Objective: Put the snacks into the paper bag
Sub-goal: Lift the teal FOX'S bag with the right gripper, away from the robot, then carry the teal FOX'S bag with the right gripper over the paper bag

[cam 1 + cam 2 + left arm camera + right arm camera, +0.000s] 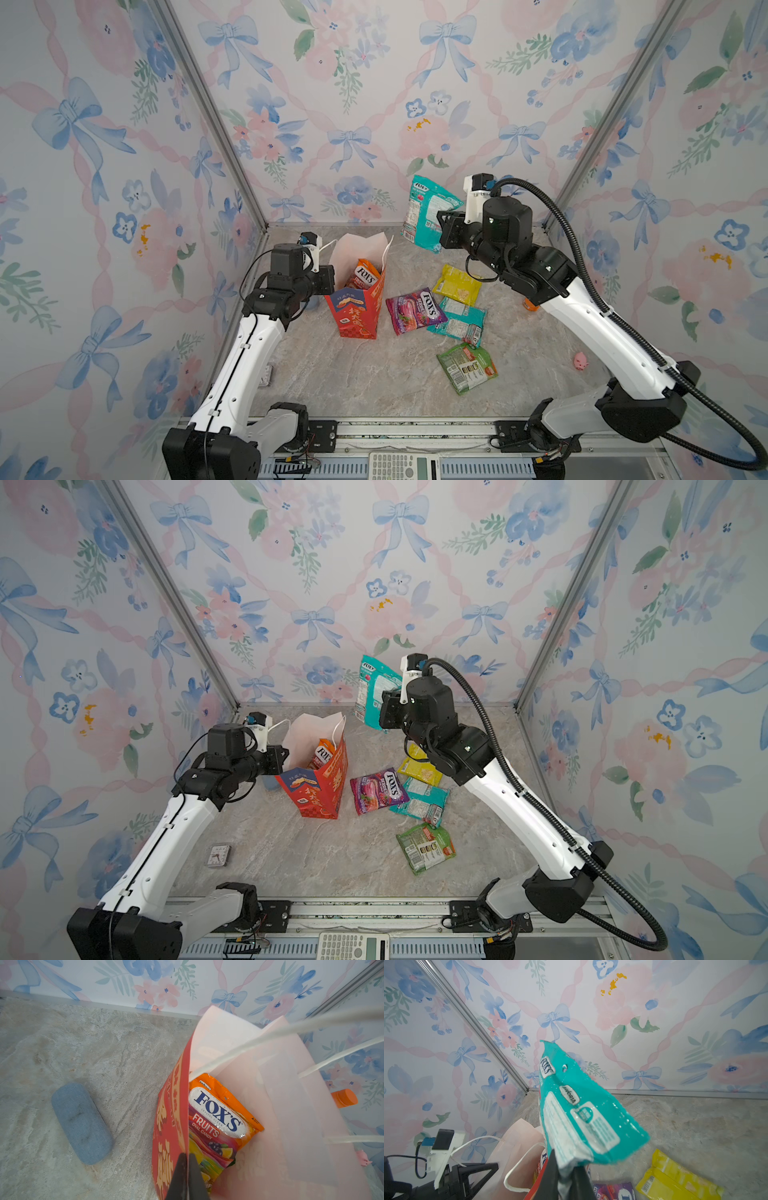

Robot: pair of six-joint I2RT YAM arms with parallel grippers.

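Right wrist view: the held teal packet (577, 1109) is clamped at one end between the two fingers of my right gripper (566, 1169). Its printed back faces the camera and its free end points up toward the wallpaper. In both top views it hangs clear of the table, showing above and to the right of the open mouth of the paper bag (357, 316).

The bag stands upright on the marble-patterned table (374, 382), red outside and white inside. An orange packet (218, 1113) marked "FOX'S FRUITS" sits in it, leaning against the near wall. In the left wrist view, my left gripper (187, 1176) is closed on the top edge of that red wall, one finger on each side.

Just right of the bag, four snacks lie flat on the table. A purple packet (415, 311) is nearest, and its edge overlaps a second teal packet (459, 320). A yellow packet (457, 284) lies behind that one and a green packet (467, 368) in front, slightly apart.

Farther out, an orange-capped bottle (530, 305) peeks from behind my right arm and a pink pig toy (581, 360) sits near the right wall. A blue fabric case (81, 1124) lies left of the bag, a small clock (218, 855) beside my left arm, and a calculator (403, 465) on the front rail.
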